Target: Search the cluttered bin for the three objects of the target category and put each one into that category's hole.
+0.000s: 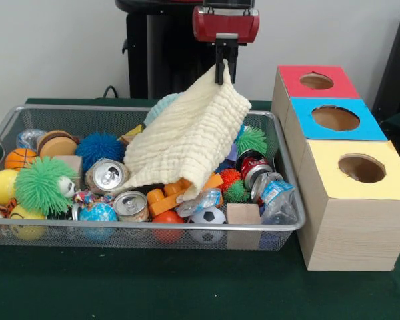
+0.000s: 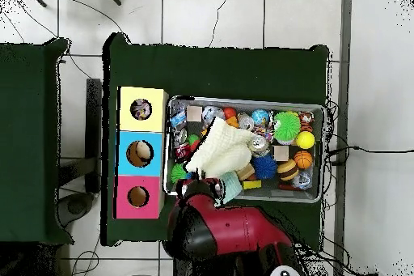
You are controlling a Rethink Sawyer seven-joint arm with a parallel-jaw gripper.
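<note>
Pinched shut, the tool (image 1: 224,72) has a corner of the pale yellow cloth (image 1: 187,140) and holds it up over the wire bin (image 1: 288,173); the cloth's lower edge drapes onto the clutter inside. Right beside the bin stands the three-hole box (image 1: 350,200). Under the cloth's edge sits a soda can (image 1: 107,175).

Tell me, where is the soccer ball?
Front view: the soccer ball sits at the bin's near edge, between a wooden block and an orange ball.
</note>
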